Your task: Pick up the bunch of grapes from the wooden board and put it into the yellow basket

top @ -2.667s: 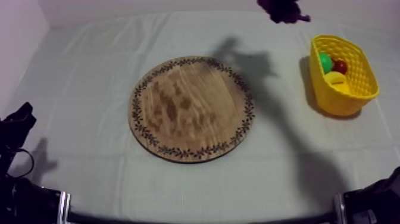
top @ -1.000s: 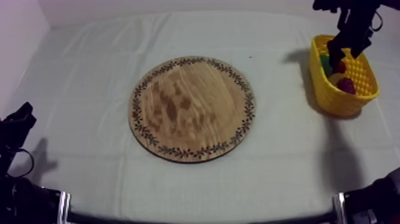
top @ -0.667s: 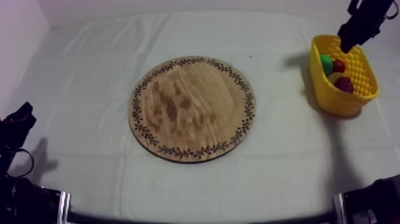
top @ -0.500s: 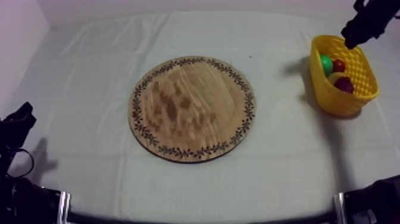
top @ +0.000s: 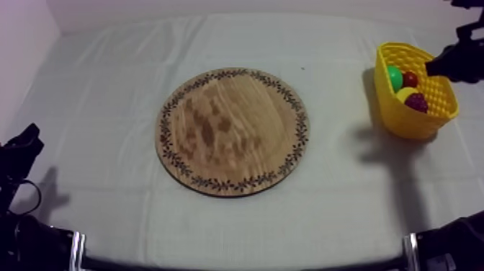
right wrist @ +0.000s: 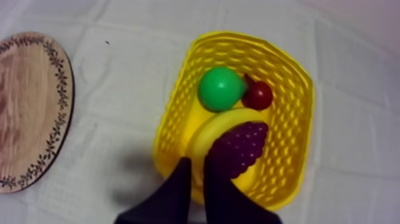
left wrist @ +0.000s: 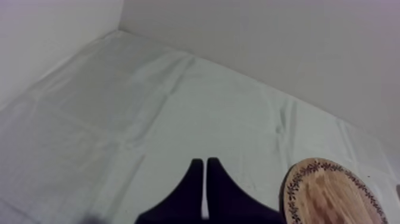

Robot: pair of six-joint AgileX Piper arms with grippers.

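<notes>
right gripper (right wrist: 197, 163) clenched on nothing, hovering over the yellow basket (right wrist: 291, 77); bunch of grapes (right wrist: 243, 146) lies inside on the banana (right wrist: 208, 130); left gripper (left wrist: 204, 163) pinched together, empty.

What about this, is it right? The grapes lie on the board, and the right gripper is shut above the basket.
No. The right wrist view shows the grapes in the basket, not on the board. The right gripper is shut above the basket.

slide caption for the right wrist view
Shut right hand above the yellow basket holding bunch of grapes, banana, green fruit and small red fruit.
</notes>
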